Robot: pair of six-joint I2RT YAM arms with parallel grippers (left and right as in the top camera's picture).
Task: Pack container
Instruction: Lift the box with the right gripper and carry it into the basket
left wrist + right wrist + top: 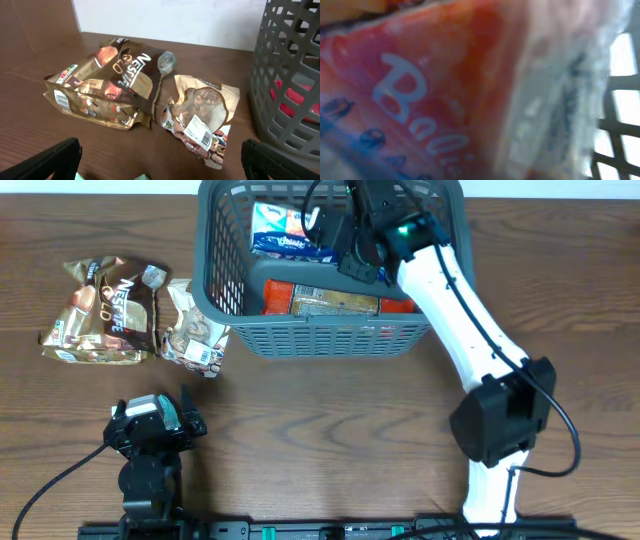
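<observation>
While your left gripper [155, 418] sits nearest, jaws spread wide, it faces the coffee bag [105, 310] and snack pouch [195, 330], probably ready for pickup. Beyond, your right gripper [348, 242] is closed inside the container [330, 338] at the far edge of the table [320, 430].

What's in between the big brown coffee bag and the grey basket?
A smaller snack packet lies there, beside the coffee bag and near the basket. The overhead and left wrist views both show it.
</observation>
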